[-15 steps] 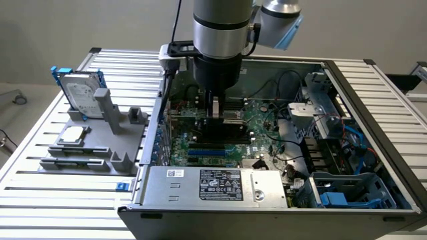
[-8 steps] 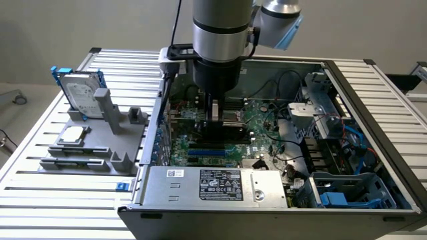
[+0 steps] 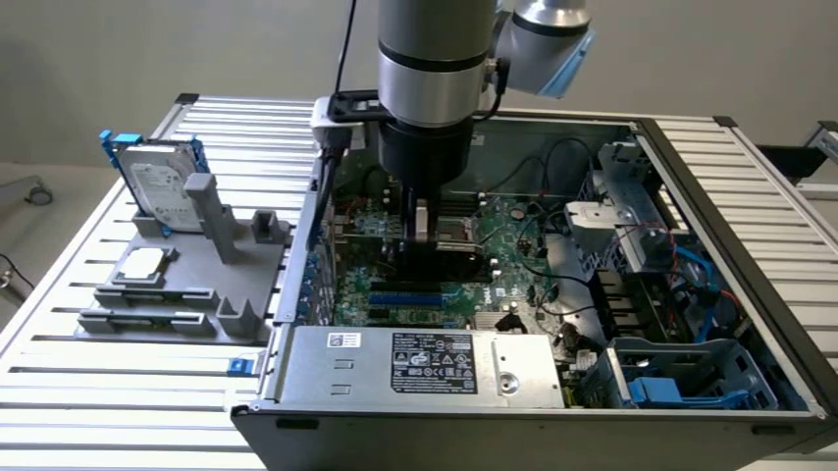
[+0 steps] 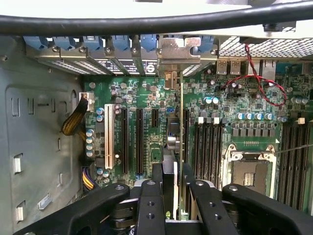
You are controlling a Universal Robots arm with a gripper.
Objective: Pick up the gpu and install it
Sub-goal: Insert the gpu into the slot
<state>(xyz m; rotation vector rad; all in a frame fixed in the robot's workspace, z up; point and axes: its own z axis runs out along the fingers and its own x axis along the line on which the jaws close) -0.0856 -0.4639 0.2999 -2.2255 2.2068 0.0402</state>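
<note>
The gripper (image 4: 172, 177) pinches the gpu (image 4: 181, 117) upright above the motherboard (image 4: 146, 93) (its bracket (image 4: 178, 51) near the rear slots (image 4: 112, 46)); I think it must go straight down, without tilt.

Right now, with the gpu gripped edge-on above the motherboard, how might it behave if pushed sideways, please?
The gpu looks a thin flat board, so it probably flexes or cracks under sideways force. The gripper pinches only one edge, so it may pivot in the grip. Its metal bracket likely makes that end heavier.
</note>
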